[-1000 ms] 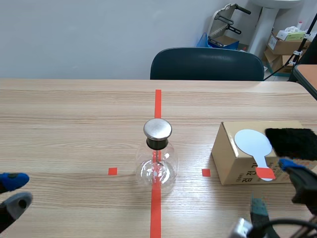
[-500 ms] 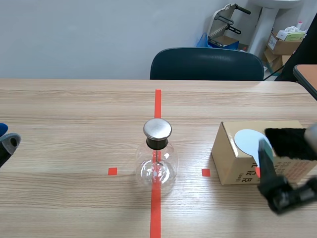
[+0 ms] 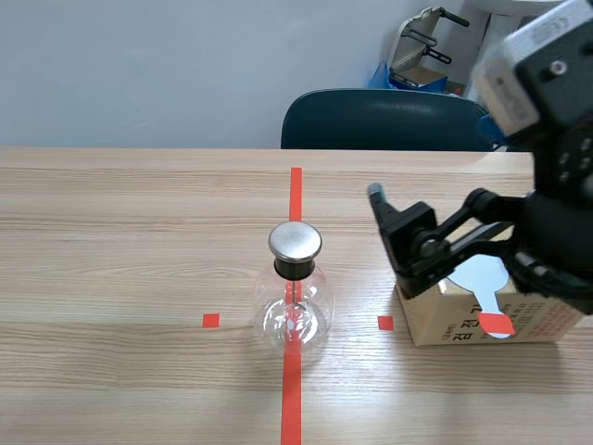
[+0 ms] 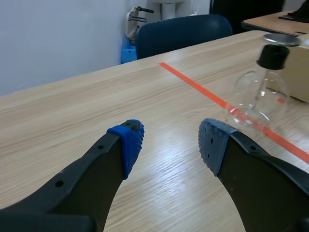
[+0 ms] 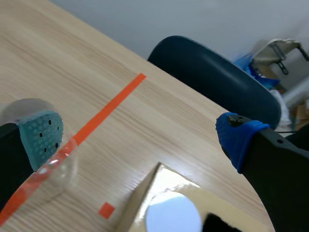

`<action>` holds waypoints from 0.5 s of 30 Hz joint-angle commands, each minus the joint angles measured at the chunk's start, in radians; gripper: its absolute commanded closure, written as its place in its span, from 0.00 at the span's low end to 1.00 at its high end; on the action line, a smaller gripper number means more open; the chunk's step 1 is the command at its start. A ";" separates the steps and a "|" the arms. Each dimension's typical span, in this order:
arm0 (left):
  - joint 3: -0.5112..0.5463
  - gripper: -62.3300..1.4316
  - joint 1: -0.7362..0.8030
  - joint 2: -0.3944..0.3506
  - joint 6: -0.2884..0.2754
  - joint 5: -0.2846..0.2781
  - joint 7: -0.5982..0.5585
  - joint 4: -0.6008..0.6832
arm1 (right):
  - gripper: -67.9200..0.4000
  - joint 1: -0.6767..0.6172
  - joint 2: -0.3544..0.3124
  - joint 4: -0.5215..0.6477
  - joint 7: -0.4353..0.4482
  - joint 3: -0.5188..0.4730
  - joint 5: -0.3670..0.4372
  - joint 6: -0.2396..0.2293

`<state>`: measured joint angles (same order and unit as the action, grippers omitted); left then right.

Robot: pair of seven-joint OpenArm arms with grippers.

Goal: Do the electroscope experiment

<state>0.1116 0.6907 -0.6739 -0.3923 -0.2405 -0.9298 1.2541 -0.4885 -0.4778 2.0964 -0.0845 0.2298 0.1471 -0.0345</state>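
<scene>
The electroscope [image 3: 295, 311], a clear glass flask with a black neck and a round metal cap [image 3: 295, 241], stands upright on the long orange-red tape line, midway between the left and right edges of the table [image 3: 139, 232] and nearer its near edge than its far one. A thin rod shows inside the glass.

Toward the right edge sits a cardboard box [image 3: 435, 320]. There is red print on its front face, too small to read. On its top lies a white round paddle [image 3: 486, 278] with an orange-red handle.

The right arm [image 3: 556, 185] is raised over the box. The right gripper [image 5: 140, 140] hangs above the table with its fingers spread wide and nothing between them, and the box and paddle are under it.

The left gripper [image 4: 169, 145] is low over the table, partly open and also empty, well apart from the flask ahead of it.

A dark blue chair [image 3: 387, 119] stands at the far edge
</scene>
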 commanded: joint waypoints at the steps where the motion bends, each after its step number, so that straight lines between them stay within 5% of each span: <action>1: 0.011 0.52 0.016 0.021 0.019 0.011 0.000 0.066 | 0.00 0.008 -0.013 -0.002 0.008 0.011 0.011 0.005; 4: 0.047 0.52 0.082 0.061 0.048 0.033 0.028 0.150 | 0.00 0.010 -0.018 -0.002 0.001 0.045 0.042 -0.009; 8: 0.084 0.52 0.181 0.122 0.068 0.048 0.034 0.249 | 0.00 0.009 -0.018 -0.002 0.015 0.046 0.113 -0.101; 15: 0.087 0.52 0.278 0.197 0.124 0.074 0.033 0.326 | 0.00 0.008 -0.018 -0.010 0.050 0.046 0.177 -0.192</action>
<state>0.2024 0.9672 -0.4789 -0.2710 -0.1623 -0.8860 1.5780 -0.4778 -0.4885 2.0903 -0.0494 0.2844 0.3122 -0.2256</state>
